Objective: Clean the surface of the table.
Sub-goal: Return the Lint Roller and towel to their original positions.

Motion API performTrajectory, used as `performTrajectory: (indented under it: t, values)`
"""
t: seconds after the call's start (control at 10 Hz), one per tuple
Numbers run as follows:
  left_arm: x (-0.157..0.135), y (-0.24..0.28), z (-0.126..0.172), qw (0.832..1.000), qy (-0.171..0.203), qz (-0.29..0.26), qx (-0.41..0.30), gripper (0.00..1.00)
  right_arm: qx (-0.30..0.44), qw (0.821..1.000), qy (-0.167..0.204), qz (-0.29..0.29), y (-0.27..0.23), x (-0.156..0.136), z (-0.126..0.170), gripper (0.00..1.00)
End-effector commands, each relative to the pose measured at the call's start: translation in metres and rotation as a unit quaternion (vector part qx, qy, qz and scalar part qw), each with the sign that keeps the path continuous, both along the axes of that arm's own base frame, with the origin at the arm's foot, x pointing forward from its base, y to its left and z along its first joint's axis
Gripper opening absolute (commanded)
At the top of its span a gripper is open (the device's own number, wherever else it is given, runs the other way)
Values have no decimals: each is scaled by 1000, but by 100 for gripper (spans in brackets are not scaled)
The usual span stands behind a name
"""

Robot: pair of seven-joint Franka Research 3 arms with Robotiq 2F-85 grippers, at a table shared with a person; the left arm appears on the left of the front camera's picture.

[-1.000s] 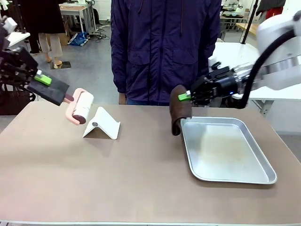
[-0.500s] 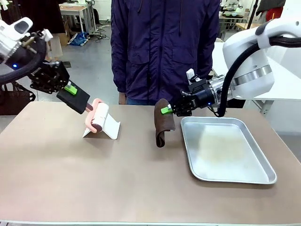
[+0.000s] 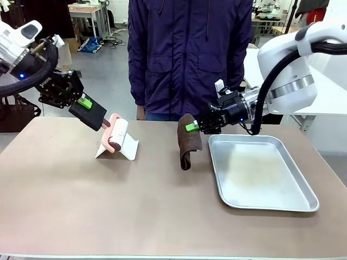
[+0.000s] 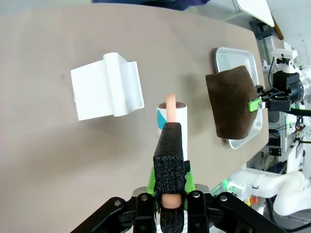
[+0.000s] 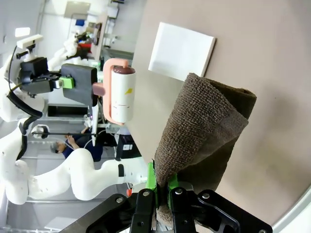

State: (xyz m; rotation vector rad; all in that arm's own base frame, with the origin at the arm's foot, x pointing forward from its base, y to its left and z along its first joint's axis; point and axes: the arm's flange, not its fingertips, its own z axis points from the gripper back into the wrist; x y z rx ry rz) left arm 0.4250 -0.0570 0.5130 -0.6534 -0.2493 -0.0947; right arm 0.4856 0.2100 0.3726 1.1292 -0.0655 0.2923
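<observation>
big rect. table (image 3: 108, 206), smooth matte brownish-taupe top w/ thin pale edge along the near side, lying flat & level. front half of the top is bare except for the metal tray reaching in on the right, no visible marks or spills. far edge runs just in front of the person. same taupe surface seen from both wrist cams.

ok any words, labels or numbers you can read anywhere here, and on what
None can be read.
Lint roller: a small yellow mark and a blue patch on its white roll, no legible letters.
Left arm: small white print on its black wrist part, too small to read.
White stand, brown cloth, metal tray: no text visible.
</observation>
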Motion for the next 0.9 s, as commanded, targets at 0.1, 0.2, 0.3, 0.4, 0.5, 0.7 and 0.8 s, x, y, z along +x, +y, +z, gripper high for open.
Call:
performTrajectory:
  t: [0.1, 0.2, 0.3, 0.4, 0.5, 0.7, 0.8]
  values:
    - [11, -9, -2, 1000, 10, 26, -1, 22, 21, 999, -25, -18, 4, 1, 4, 10]
    - [24, -17, -2, 999, 14, 43, -9, 22, 32, 999, -23, -22, 11, 1, -2, 10]
    - [32, -25, -4, 999, 14, 48, 0, 22, 20, 999, -9, -29, 17, -1, -10, 10]
    - [40, -32, -8, 998, 13, 51, 22, 22, 15, 999, -2, -30, 23, -7, -16, 10]
    - [46, -38, -11, 998, 12, 57, 36, 22, 6, 999, 3, -32, 28, -11, -18, 10]
    - [61, -44, -20, 998, 24, 51, 37, 22, 2, 1000, 1, -31, 35, -16, -18, 10]
    - [68, -45, -27, 997, 36, 57, 38, 22, 8, 1000, 2, -24, 39, -19, -19, 10]
